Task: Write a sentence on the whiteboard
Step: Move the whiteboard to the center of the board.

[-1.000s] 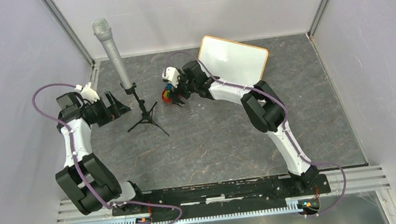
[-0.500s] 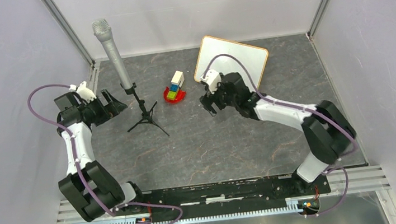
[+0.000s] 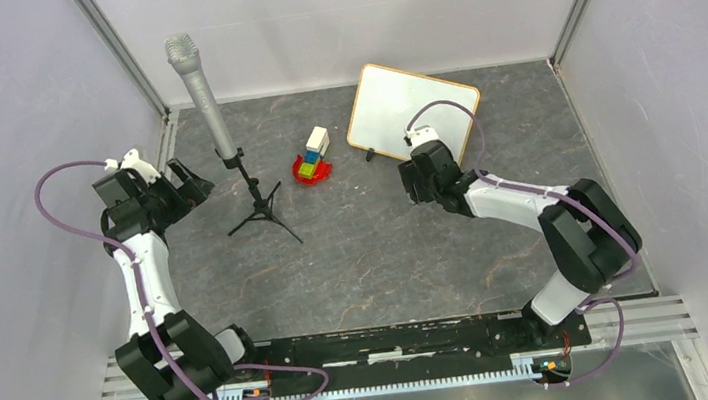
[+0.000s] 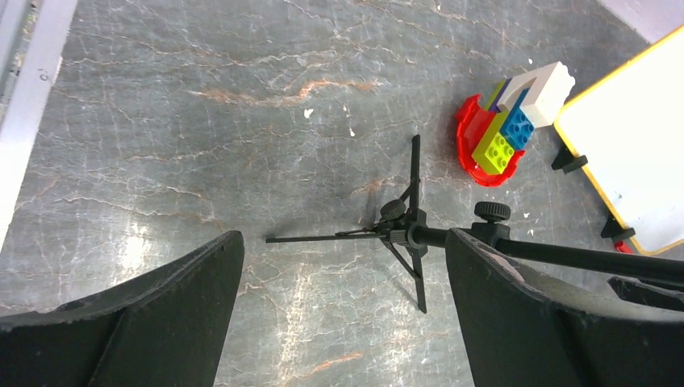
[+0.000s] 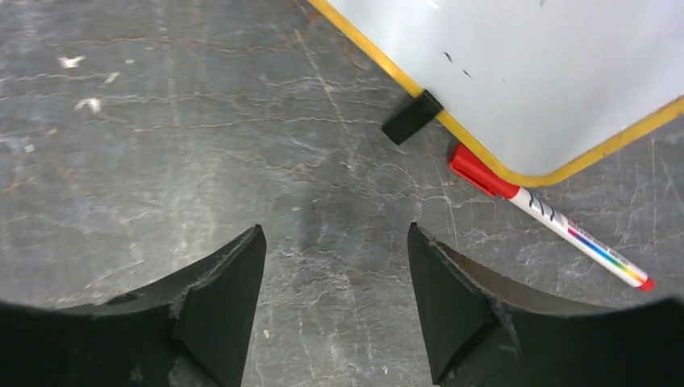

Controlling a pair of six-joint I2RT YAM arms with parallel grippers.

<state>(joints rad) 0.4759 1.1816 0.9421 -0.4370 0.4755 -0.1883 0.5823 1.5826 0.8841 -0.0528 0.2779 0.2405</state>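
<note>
**Right fingers apart over the bench, nothing held; marker just beside.**
Left fingers are likewise spread and empty by the mic stand, judged kept clear. The board is propped on clip feet at the far side, its face offered for writing. The marker is laid at its foot, cap end tucked under the frame. No sentence is seen, only faint specks. The board's top is cut off in the right wrist view.

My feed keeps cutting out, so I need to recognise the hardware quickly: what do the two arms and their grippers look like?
Both the left arm and right arm have white links with bulky black joints, and a lilac cable loops along each. The left gripper and right gripper each have two matte black, curved wedge fingers.
</note>
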